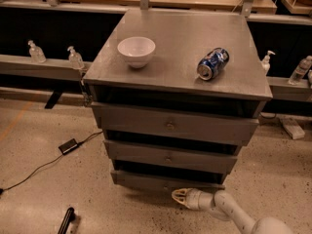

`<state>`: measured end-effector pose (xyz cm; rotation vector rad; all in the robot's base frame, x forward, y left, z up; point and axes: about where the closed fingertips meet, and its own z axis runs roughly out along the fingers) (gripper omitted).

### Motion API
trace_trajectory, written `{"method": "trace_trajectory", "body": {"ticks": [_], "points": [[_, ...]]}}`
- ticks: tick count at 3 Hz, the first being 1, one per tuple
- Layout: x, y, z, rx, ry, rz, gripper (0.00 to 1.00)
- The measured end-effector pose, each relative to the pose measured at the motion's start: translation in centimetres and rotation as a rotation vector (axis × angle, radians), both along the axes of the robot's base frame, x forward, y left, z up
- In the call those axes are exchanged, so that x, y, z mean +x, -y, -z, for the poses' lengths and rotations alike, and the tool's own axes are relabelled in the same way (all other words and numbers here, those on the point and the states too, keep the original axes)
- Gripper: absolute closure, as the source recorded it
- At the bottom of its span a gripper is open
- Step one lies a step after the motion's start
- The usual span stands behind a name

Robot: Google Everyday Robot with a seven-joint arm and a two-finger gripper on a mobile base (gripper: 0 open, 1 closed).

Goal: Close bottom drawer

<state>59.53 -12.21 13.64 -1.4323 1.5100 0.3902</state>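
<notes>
The bottom drawer point(165, 181) is the lowest, narrowest grey drawer of the cabinet; it stands pulled out a little, with a dark gap above its plain front. My gripper point(178, 197) is low near the floor, just below and in front of that drawer's front, right of its middle, pointing left. My white arm point(234, 213) comes in from the bottom right. The middle drawer point(168, 157) and the widest top drawer point(170, 125) sit above, each also standing out a little.
A white bowl point(136, 50) and a blue can point(212, 63) lying on its side rest on the cabinet top point(180, 43). A black cable with a small box point(68, 146) lies on the floor at left. A dark object point(65, 220) lies bottom left.
</notes>
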Motion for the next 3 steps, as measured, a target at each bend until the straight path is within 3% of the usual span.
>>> {"method": "trace_trajectory", "body": {"ticks": [1,2,3], "points": [[0.0,-0.2,0.1,0.015,-0.001,-0.001,1.0],[2.4,-1.3,0.1,0.059,0.048,0.017,1.0],[3.0,-1.0,0.0,0.062,0.063,0.03,1.0]]}}
